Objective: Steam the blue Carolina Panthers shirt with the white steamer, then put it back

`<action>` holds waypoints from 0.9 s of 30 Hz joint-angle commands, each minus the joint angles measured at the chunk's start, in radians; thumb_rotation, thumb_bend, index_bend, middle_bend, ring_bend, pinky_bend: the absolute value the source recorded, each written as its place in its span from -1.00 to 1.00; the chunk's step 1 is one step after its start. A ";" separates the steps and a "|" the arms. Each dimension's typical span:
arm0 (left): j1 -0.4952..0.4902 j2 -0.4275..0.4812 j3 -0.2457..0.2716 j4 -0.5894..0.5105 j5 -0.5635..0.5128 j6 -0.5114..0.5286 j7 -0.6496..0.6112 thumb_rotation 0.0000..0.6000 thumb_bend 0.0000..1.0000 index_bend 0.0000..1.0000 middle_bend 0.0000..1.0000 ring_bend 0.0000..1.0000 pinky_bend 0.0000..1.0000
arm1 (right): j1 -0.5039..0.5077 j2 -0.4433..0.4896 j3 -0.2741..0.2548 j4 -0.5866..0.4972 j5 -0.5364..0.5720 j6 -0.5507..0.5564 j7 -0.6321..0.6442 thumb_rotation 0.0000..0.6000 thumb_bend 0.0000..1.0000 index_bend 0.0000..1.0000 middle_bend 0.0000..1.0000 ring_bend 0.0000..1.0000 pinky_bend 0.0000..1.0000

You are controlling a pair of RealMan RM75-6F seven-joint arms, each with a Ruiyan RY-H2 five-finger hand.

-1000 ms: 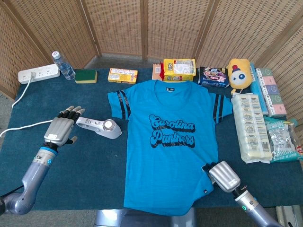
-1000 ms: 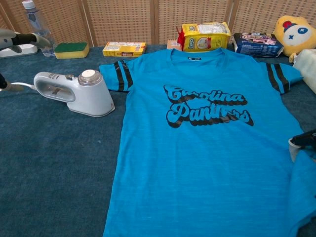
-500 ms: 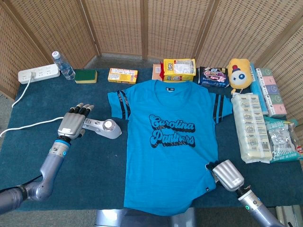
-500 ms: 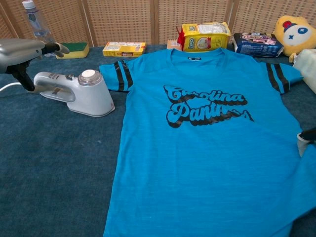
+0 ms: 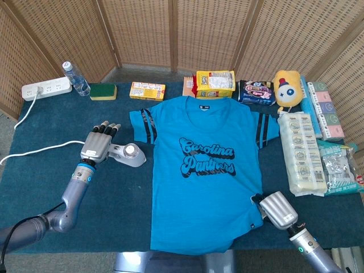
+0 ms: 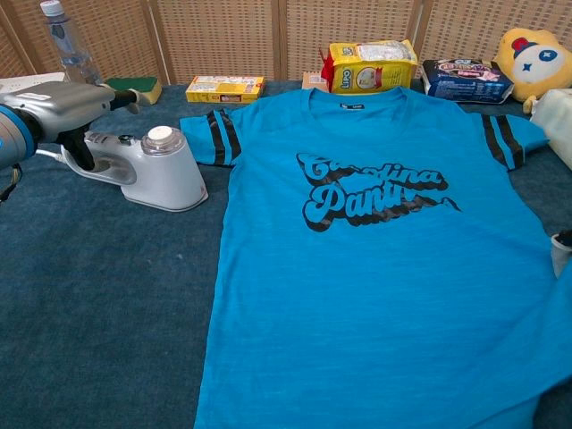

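The blue Carolina Panthers shirt [image 5: 199, 187] [image 6: 375, 268] lies flat in the middle of the dark blue table. To its left stands the white steamer [image 5: 129, 153] [image 6: 156, 170], upright on its base near the left sleeve. My left hand [image 5: 99, 145] [image 6: 54, 103] hovers over the steamer's handle with its fingers stretched forward and its thumb hanging down beside the handle; it grips nothing. My right hand [image 5: 278, 209] is at the shirt's lower right edge and holds the cloth there, pulled taut. In the chest view only a sliver of the right hand [image 6: 561, 250] shows.
Along the back edge lie a power strip [image 5: 46, 88], a water bottle [image 5: 75, 78], a green sponge [image 5: 103, 91], a yellow box [image 5: 147, 90], a yellow packet [image 5: 215, 83] and a plush toy [image 5: 287, 86]. Wrapped packs [image 5: 304, 153] line the right side. A white cord [image 5: 34, 152] runs left.
My left hand has moved right and forward until it is over the steamer's handle. My right hand has drawn the shirt's lower right edge outward, flattening the cloth.
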 commanded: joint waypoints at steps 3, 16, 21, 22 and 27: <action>-0.021 -0.044 -0.005 0.056 0.018 -0.006 -0.037 1.00 -0.36 -0.81 -0.64 -0.78 -0.64 | -0.002 0.004 0.001 -0.001 0.003 0.001 0.000 1.00 0.21 0.12 0.13 0.30 0.55; -0.051 -0.129 -0.011 0.203 0.114 0.019 -0.156 1.00 -0.30 -0.08 0.00 -0.12 -0.05 | -0.013 0.019 0.009 -0.010 0.014 0.012 0.004 1.00 0.20 0.12 0.14 0.30 0.55; -0.044 -0.133 -0.006 0.218 0.123 0.016 -0.180 1.00 -0.29 0.07 0.19 0.04 0.11 | -0.013 0.021 0.011 -0.014 0.016 0.010 0.005 1.00 0.20 0.12 0.13 0.30 0.55; -0.042 -0.133 -0.006 0.219 0.125 0.016 -0.186 1.00 -0.29 0.10 0.23 0.09 0.15 | -0.013 0.021 0.011 -0.015 0.016 0.010 0.006 1.00 0.20 0.12 0.13 0.30 0.56; -0.032 -0.129 -0.006 0.220 0.137 0.023 -0.226 1.00 -0.28 0.17 0.31 0.16 0.27 | -0.013 0.022 0.014 -0.019 0.017 0.010 0.005 1.00 0.19 0.12 0.14 0.30 0.56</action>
